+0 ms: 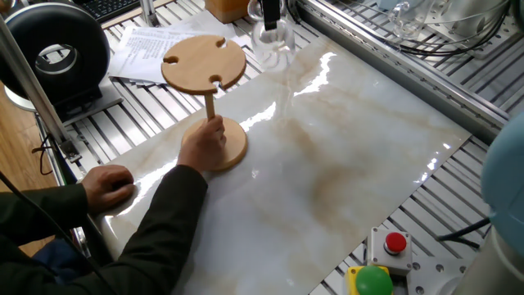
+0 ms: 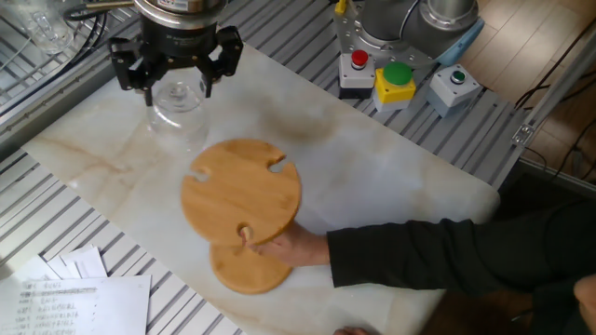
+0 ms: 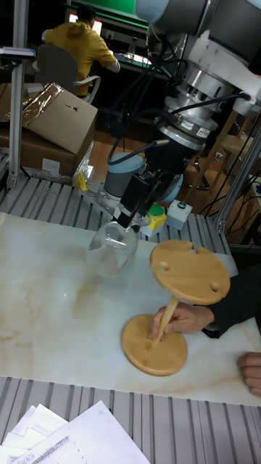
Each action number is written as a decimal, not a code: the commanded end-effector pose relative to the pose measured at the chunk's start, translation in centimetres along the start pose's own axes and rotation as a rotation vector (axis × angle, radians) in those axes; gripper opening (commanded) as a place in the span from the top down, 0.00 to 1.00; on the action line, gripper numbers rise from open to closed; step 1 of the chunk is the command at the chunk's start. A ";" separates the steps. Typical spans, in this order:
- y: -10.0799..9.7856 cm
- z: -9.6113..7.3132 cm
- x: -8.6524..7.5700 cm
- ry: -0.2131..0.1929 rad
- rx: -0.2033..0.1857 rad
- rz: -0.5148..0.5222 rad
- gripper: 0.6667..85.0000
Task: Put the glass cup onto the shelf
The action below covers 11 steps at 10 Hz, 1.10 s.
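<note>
No text can be read anywhere. The printed sheets (image 1: pixel 176 51) carry rows of type — far too small to make out (in either fixed view, and at the tall view's bottom edge). The cardboard box (image 3: pixel 54 119) bears a small dark mark — illegible.
</note>
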<state>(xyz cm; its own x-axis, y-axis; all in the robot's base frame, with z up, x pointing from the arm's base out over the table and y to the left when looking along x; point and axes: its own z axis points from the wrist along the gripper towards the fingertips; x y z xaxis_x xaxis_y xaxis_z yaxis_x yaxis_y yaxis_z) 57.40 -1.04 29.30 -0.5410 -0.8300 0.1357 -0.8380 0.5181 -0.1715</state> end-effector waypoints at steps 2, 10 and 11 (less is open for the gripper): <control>2.0 1.4 -0.1 -0.036 -0.061 0.049 1.00; 2.9 2.6 -3.6 -0.053 -0.089 0.052 1.00; 2.6 2.7 -4.0 -0.059 -0.082 0.045 1.00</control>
<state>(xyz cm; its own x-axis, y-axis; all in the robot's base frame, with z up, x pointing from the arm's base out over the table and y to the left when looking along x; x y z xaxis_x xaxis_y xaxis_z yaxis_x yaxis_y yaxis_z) 56.94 2.33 25.86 -0.5810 -0.8095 0.0845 -0.8133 0.5734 -0.0988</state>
